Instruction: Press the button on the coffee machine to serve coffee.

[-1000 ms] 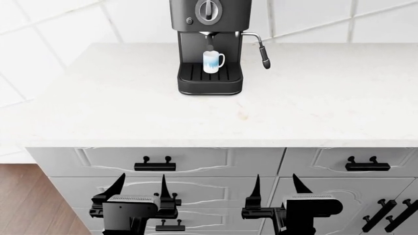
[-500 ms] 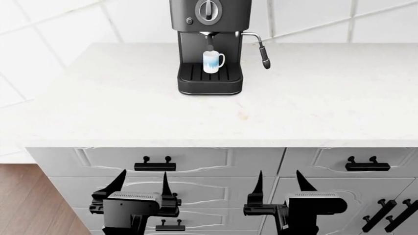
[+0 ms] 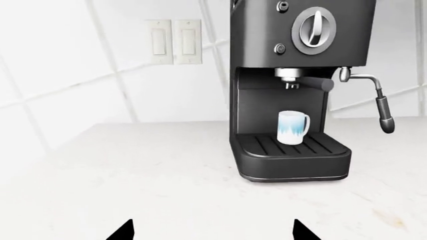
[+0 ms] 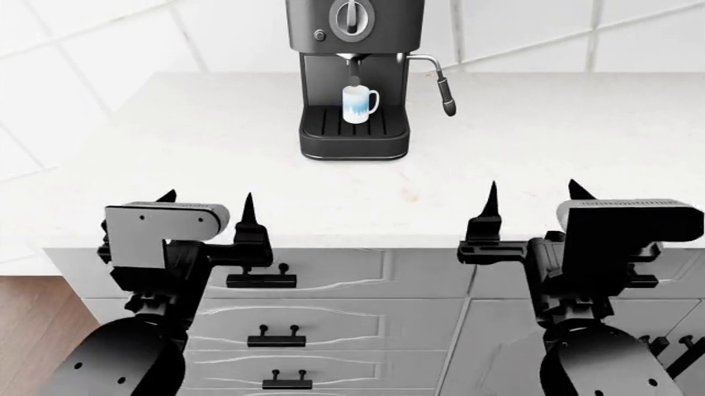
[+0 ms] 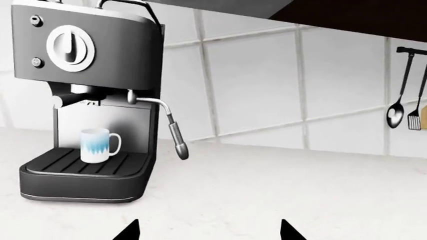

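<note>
The black coffee machine (image 4: 355,74) stands at the back of the white counter, with a round front dial (image 4: 352,16) and a small round button (image 4: 319,35) to the dial's lower left. A white and blue mug (image 4: 358,104) sits on its slatted drip tray. The steam wand (image 4: 444,91) hangs at its right. My left gripper (image 4: 207,202) and right gripper (image 4: 534,191) are both open and empty, at the counter's front edge, far from the machine. The left wrist view shows the machine (image 3: 300,90) and button (image 3: 281,48); the right wrist view shows the machine (image 5: 87,100) too.
The white counter (image 4: 198,165) lies between the grippers and the machine. Grey drawers with black handles (image 4: 261,279) are below it. Wall switches (image 3: 173,41) are left of the machine. Utensils (image 5: 407,112) hang on the tiled wall at far right.
Both arms have risen from in front of the drawers to the counter's front edge and have spread further apart. The machine and mug have not moved.
</note>
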